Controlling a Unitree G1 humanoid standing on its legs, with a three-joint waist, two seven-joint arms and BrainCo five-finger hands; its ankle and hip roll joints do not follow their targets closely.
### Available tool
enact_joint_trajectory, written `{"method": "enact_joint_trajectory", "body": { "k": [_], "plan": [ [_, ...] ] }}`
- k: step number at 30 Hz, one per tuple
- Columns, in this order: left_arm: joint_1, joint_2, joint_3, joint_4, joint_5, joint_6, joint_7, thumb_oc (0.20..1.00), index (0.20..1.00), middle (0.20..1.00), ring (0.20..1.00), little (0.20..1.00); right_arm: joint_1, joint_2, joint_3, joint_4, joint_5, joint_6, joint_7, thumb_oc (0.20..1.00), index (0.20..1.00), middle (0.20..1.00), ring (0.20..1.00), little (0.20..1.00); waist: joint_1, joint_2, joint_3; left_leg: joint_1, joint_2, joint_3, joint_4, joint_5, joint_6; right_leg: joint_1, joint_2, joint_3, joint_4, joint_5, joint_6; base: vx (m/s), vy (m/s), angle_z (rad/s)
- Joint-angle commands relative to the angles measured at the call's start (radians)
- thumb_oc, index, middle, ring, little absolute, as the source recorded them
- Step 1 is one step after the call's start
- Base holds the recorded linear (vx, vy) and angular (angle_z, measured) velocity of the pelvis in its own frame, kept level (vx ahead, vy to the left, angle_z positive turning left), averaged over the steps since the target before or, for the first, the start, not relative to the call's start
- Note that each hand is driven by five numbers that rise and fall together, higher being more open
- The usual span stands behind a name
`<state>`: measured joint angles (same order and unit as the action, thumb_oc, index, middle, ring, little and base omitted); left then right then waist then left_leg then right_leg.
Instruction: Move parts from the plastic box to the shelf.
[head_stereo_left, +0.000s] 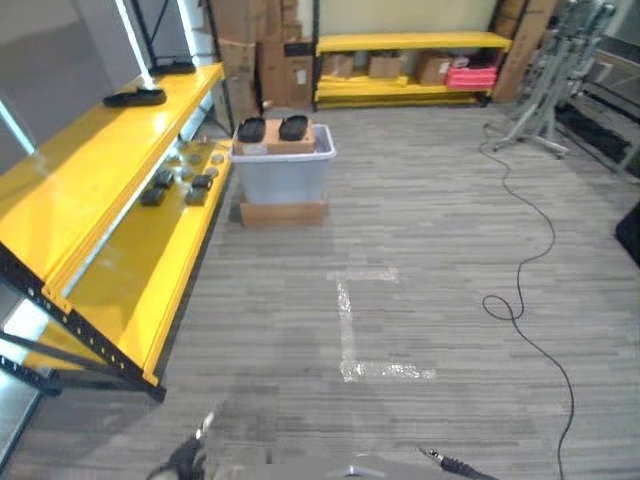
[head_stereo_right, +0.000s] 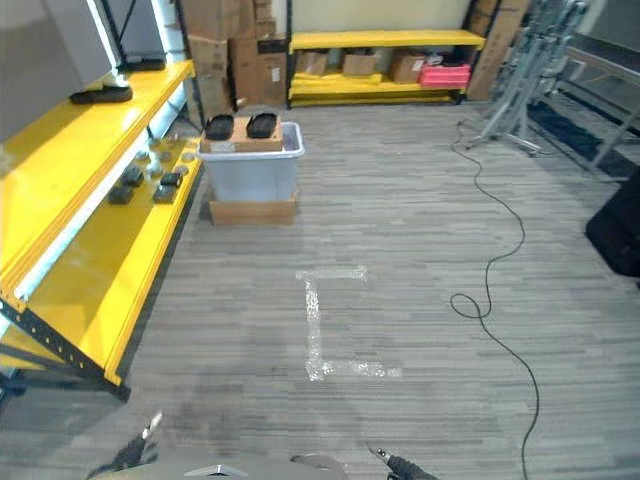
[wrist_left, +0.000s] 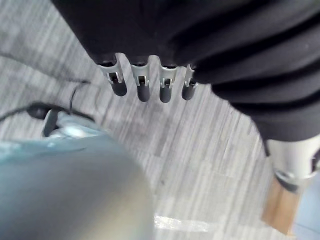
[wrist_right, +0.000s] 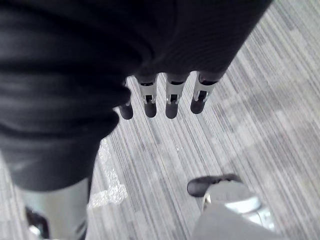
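Two dark parts (head_stereo_left: 272, 128) lie on a cardboard box in the grey plastic box (head_stereo_left: 284, 172), beside the yellow shelf (head_stereo_left: 95, 200), far ahead of both hands. Left hand (wrist_left: 145, 85) and right hand (wrist_right: 165, 100) hang with straight fingers, holding nothing.

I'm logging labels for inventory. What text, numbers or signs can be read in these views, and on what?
No text is readable.
Cardboard boxes by the far wall: any print is too small to read.
Red item on the far shelf: no legible label.
Plastic box and its black parts: no markings visible.
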<state>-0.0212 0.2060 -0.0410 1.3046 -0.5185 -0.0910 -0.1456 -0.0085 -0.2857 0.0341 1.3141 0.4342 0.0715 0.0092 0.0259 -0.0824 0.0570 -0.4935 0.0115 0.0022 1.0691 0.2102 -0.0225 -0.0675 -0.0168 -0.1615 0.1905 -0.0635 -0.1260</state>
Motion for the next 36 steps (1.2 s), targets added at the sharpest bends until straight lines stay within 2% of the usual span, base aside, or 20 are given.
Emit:
{"method": "enact_joint_trajectory", "body": {
  "k": [1,3,4,5,6,7,9,11,12,14,16,17,19,21,23,25,28,30,33,36],
  "plan": [
    [-0.022,0.009,-0.008,-0.024,-0.038,0.025,0.008,1.0,1.0,1.0,1.0,1.0,-0.002,-0.045,0.009,0.028,-0.015,0.016,-0.021,1.0,1.0,1.0,1.0,1.0,-0.014,0.009,0.094,0.18,-0.011,0.058,-0.241,-0.189,0.03,0.078,0.004,0.059,-0.182,0.145,0.13,0.46,-0.046,-0.03],
    [-0.018,0.015,0.009,-0.011,-0.048,0.022,0.022,1.0,1.0,1.0,1.0,1.0,-0.01,-0.037,0.013,0.036,-0.029,0.018,-0.025,1.0,1.0,1.0,1.0,1.0,0.005,0.013,0.097,0.187,-0.048,0.087,-0.466,-0.186,0.034,0.099,0.011,0.074,-0.182,0.123,0.143,0.47,0.065,-0.27],
    [-0.009,0.018,0.016,-0.001,-0.063,0.018,0.02,1.0,1.0,1.0,1.0,1.0,-0.014,-0.035,0.021,0.038,-0.036,0.022,-0.03,1.0,1.0,1.0,1.0,1.0,0.021,0.03,0.095,0.194,-0.065,0.077,-0.685,-0.159,0.03,0.117,0.028,0.092,-0.18,0.107,0.155,0.46,0.133,-0.87],
    [-0.004,0.02,0.018,0.002,-0.071,0.019,0.02,1.0,1.0,1.0,1.0,1.0,-0.014,-0.036,0.023,0.039,-0.041,0.023,-0.029,1.0,1.0,1.0,1.0,1.0,0.028,0.036,0.089,0.194,-0.07,0.072,-0.774,-0.138,0.025,0.121,0.034,0.099,-0.176,0.102,0.158,0.5,0.153,-0.98],
    [-0.001,0.021,0.018,0.005,-0.074,0.019,0.02,1.0,1.0,1.0,1.0,1.0,-0.012,-0.037,0.024,0.039,-0.044,0.022,-0.026,1.0,1.0,1.0,1.0,1.0,0.035,0.046,0.088,0.195,-0.067,0.074,-0.863,-0.105,0.018,0.134,0.042,0.104,-0.172,0.092,0.159,0.64,0.197,-0.82],
    [0.013,0.025,0.029,0.009,-0.09,0.019,0.015,1.0,1.0,1.0,1.0,1.0,-0.002,-0.044,0.021,0.035,-0.063,0.008,-0.007,1.0,1.0,1.0,1.0,1.0,0.055,0.067,0.087,0.156,-0.046,0.086,-1.021,-0.035,-0.002,0.171,0.06,0.118,-0.158,0.066,0.158,0.53,0.152,-0.54],
    [0.02,0.026,0.034,0.008,-0.099,0.019,0.019,1.0,1.0,1.0,1.0,1.0,0.005,-0.047,0.024,0.033,-0.07,-0.002,0.002,1.0,1.0,1.0,1.0,1.0,0.065,0.067,0.092,0.144,-0.042,0.092,-1.064,-0.02,-0.007,0.195,0.059,0.121,-0.151,0.051,0.16,0.49,0.12,-0.33],
    [0.044,0.032,0.073,0.008,-0.101,0.012,0.011,1.0,1.0,1.0,1.0,1.0,0.016,-0.058,0.032,0.007,-0.089,-0.017,0.024,1.0,1.0,1.0,1.0,1.0,0.095,0.072,0.102,0.071,-0.002,0.076,-1.035,0.011,-0.021,0.256,0.051,0.127,-0.112,-0.023,0.162,0.86,0.255,-0.41],
    [0.054,0.033,0.095,0.007,-0.077,0.014,0.032,1.0,1.0,1.0,1.0,1.0,-0.005,-0.054,0.037,0.008,-0.116,-0.017,0.032,1.0,1.0,1.0,1.0,1.0,0.116,0.061,0.093,0.084,-0.004,0.098,-0.952,-0.031,-0.001,0.304,0.014,0.122,-0.069,-0.087,0.182,0.95,0.325,-0.81],
    [0.057,0.036,0.099,0.005,-0.044,0.018,0.041,1.0,1.0,1.0,1.0,1.0,-0.015,-0.043,0.037,0.009,-0.121,-0.011,0.035,1.0,1.0,1.0,1.0,1.0,0.13,0.046,0.081,0.1,-0.022,0.102,-0.886,-0.054,0.019,0.332,-0.016,0.1,-0.025,-0.086,0.196,0.64,0.224,-0.86],
    [0.051,0.034,0.077,0.01,-0.016,0.009,0.036,1.0,1.0,1.0,1.0,1.0,-0.021,-0.022,0.037,0.004,-0.104,-0.018,0.045,1.0,1.0,1.0,1.0,1.0,0.143,0.033,0.058,0.162,-0.079,0.103,-0.888,-0.102,0.071,0.327,-0.073,0.045,0.137,-0.003,0.234,0.51,0.213,0.04],
    [0.05,0.033,0.071,0.011,-0.012,0.008,0.035,1.0,1.0,1.0,1.0,1.0,-0.021,-0.018,0.038,-0.001,-0.096,-0.02,0.046,1.0,1.0,1.0,1.0,1.0,0.145,0.035,0.05,0.176,-0.089,0.099,-0.898,-0.11,0.083,0.317,-0.079,0.04,0.173,0.026,0.244,0.5,0.259,0.25],
    [0.047,0.032,0.046,0.009,-0.009,0.009,0.038,1.0,1.0,1.0,1.0,1.0,-0.035,0.002,0.055,-0.03,-0.059,0.002,0.02,1.0,1.0,1.0,1.0,1.0,0.148,0.061,0.027,0.26,-0.127,0.079,-0.943,-0.157,0.141,0.166,-0.144,0.025,0.492,0.184,0.285,0.53,0.332,0.14],
    [0.041,0.032,0.026,0.003,-0.038,0.007,0.035,1.0,1.0,1.0,1.0,1.0,-0.045,0.009,0.07,-0.032,-0.064,-0.002,0.019,1.0,1.0,1.0,1.0,1.0,0.131,0.077,0.042,0.321,-0.132,0.069,-0.963,-0.183,0.159,0.031,-0.138,0.003,0.543,0.156,0.262,0.36,0.157,-0.08],
    [0.034,0.035,0.012,-0.007,-0.033,0.01,0.03,1.0,1.0,1.0,1.0,1.0,-0.047,0.016,0.079,-0.035,-0.064,-0.012,0.024,1.0,1.0,1.0,1.0,1.0,0.115,0.085,0.059,0.363,-0.132,0.044,-0.983,-0.189,0.158,-0.045,-0.107,-0.03,0.478,0.123,0.248,0.32,-0.082,0.08],
    [0.023,0.042,0.005,-0.013,-0.035,0.014,0.025,1.0,1.0,1.0,1.0,1.0,-0.042,0.014,0.084,-0.036,-0.054,-0.019,0.032,1.0,1.0,1.0,1.0,1.0,0.089,0.075,0.076,0.427,-0.142,0.003,-0.997,-0.215,0.15,-0.123,-0.079,-0.056,0.287,0.158,0.253,0.46,-0.206,0.68],
    [0.015,0.044,-0.006,-0.015,-0.013,0.017,0.014,1.0,1.0,1.0,1.0,1.0,-0.026,-0.007,0.073,-0.029,-0.043,-0.022,0.052,1.0,1.0,1.0,1.0,1.0,0.028,0.026,0.104,0.538,-0.18,-0.072,-0.984,-0.321,0.133,-0.175,-0.082,-0.041,-0.169,0.261,0.295,0.61,-0.276,0.19],
    [0.019,0.039,-0.026,-0.012,0.005,0.006,-0.007,1.0,1.0,1.0,1.0,1.0,-0.008,-0.012,0.048,-0.027,-0.051,-0.029,0.061,1.0,1.0,1.0,1.0,1.0,0.005,0.028,0.109,0.577,-0.171,-0.111,-0.972,-0.361,0.129,-0.217,-0.085,-0.007,-0.278,0.269,0.305,0.75,-0.246,0.54],
    [0.058,0.023,-0.053,-0.024,0.022,-0.03,-0.023,1.0,1.0,1.0,1.0,1.0,0.026,-0.009,0.005,-0.021,-0.063,-0.055,0.054,1.0,1.0,1.0,1.0,1.0,-0.016,0.034,0.108,0.634,-0.141,-0.118,-0.919,-0.441,0.109,-0.202,-0.107,0.017,-0.278,0.286,0.301,0.85,-0.3,0.86],
    [0.058,0.013,-0.049,-0.037,0.004,-0.023,-0.048,1.0,1.0,1.0,1.0,1.0,0.002,-0.02,0.001,0.007,-0.047,-0.043,0.025,1.0,1.0,1.0,1.0,1.0,-0.016,0.031,0.087,0.654,-0.092,-0.103,-0.83,-0.44,0.073,-0.144,-0.099,0.036,-0.201,0.252,0.27,0.69,-0.288,0.52]
  ]
}}
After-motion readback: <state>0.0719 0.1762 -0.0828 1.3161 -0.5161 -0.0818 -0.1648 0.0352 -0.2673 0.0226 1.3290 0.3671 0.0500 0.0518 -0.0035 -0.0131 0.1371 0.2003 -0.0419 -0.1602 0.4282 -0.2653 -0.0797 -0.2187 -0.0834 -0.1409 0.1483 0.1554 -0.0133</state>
